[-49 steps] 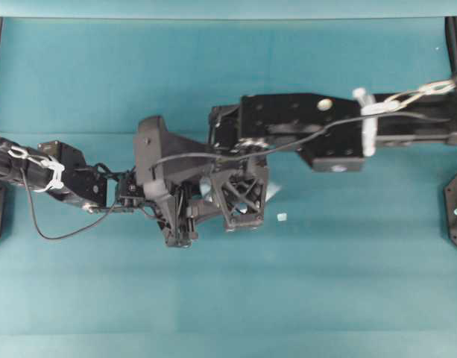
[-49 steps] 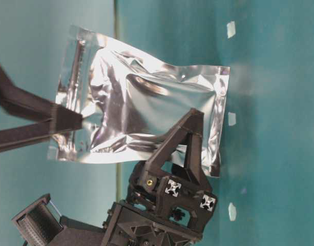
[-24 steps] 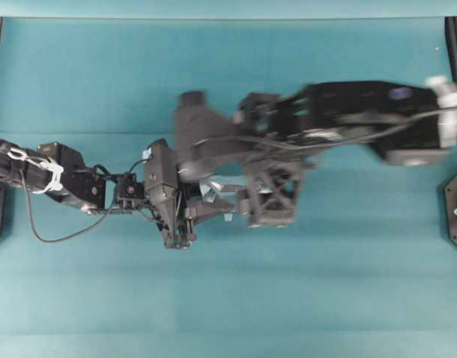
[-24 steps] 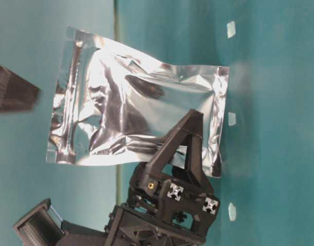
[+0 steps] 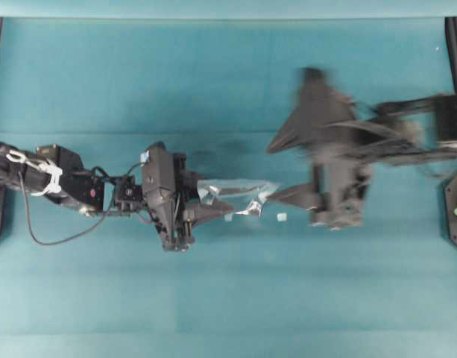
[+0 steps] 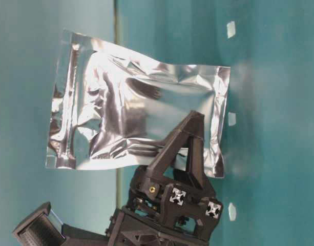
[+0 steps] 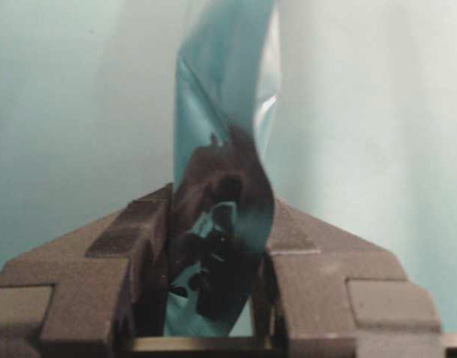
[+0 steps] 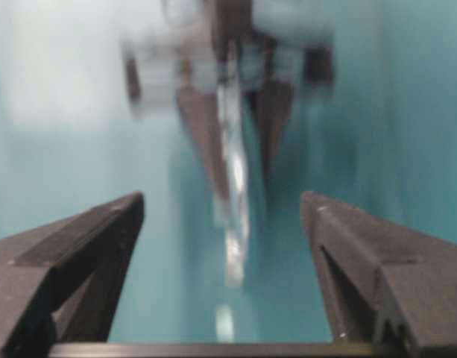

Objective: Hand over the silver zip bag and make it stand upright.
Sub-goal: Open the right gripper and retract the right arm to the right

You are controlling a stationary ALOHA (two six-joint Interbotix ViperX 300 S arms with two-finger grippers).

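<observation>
overhead view: the left hand (image 5: 206, 211) sits just left of centre, its fingers clamped on the left end of the silver zip bag (image 5: 235, 198), which shows edge-on as a thin crinkled strip running rightward over the teal bench (image 5: 228, 89). a tiny white scrap (image 5: 282, 217) lies on the bench just right of the bag's far end. the right hand (image 5: 284, 168) is a motion-blurred dark shape in the right half of the frame, apart from the bag, with its fingers spread wide and nothing between them.

table-level view: this picture is turned sideways. the bag (image 6: 136, 118) fills the middle, broad face toward the camera, shiny and wrinkled. the left hand (image 6: 185, 154) grips its lower edge from the bottom of the frame.

left wrist view: the bag (image 7: 224, 224) stands as a narrow, twisted band pinched between the two dark fingers (image 7: 131, 246) at the bottom of the frame.

right wrist view: two fingers (image 8: 86, 246) stand far apart in the foreground, holding nothing. the bag (image 8: 234, 186) is a blurred bright streak at centre, with the left hand (image 8: 232, 127) blurred above it.
</observation>
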